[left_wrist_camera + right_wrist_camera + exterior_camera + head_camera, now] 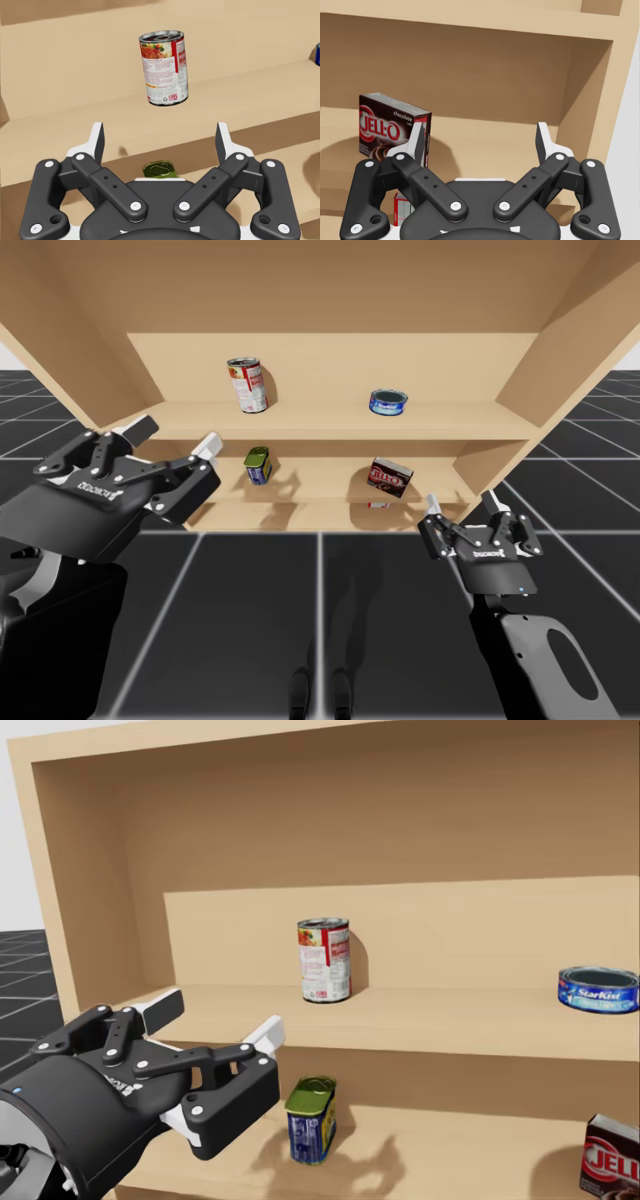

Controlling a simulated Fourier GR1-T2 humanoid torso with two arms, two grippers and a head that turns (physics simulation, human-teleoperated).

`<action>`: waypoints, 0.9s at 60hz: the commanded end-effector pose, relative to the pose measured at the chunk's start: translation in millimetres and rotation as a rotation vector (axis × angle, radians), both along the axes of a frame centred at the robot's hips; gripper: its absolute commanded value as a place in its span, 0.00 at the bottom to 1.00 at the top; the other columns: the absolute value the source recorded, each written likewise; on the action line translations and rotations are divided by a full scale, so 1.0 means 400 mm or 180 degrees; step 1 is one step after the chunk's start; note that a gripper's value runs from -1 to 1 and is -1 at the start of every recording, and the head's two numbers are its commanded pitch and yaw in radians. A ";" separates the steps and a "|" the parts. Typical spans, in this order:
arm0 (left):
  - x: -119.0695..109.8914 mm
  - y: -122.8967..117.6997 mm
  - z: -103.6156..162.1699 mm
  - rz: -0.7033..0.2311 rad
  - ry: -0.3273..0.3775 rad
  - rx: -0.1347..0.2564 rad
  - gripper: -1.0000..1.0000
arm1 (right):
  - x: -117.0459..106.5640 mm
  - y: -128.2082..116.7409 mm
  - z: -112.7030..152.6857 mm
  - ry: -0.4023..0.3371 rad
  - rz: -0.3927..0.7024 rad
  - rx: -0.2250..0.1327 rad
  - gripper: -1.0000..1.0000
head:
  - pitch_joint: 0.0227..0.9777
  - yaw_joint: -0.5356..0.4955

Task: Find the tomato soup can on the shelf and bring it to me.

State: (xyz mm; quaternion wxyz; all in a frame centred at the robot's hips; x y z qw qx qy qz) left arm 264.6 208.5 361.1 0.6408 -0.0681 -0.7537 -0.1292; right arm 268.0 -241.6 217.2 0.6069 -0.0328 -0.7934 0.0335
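— Wooden shelf unit [330,425], upper board: contents?
— One upright red-and-white cylindrical tin can [248,385], left part; one flat blue round can [388,401], well to its right.
— Lower board?
— One small blue can with green lid [258,465]; one dark brown cardboard box [390,476].
— Robot's tools?
— Left gripper [160,137]: fingers wide, empty, facing the red-and-white can, apart from it. Right gripper [461,502]: fingers wide, empty, near the box.

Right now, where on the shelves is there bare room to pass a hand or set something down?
Free: the upper shelf between the red and white can and the flat blue can; the lower shelf between the small green-topped can and the dark box. Crowded: my left end effector hangs open near the small green-topped can.
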 end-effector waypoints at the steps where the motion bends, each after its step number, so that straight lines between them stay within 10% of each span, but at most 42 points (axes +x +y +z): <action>1: 0.044 -0.032 0.037 -0.0046 0.0273 0.0009 0.00 | 0.001 0.000 -0.001 -0.0003 -0.0009 -0.0019 0.00 | 0.24 0.74; 54: 0.314 -0.166 0.080 0.0325 0.0667 -0.0175 0.00 | 0.002 -0.018 0.007 -0.0014 -0.0054 0.0041 0.00 | 0.26 0.71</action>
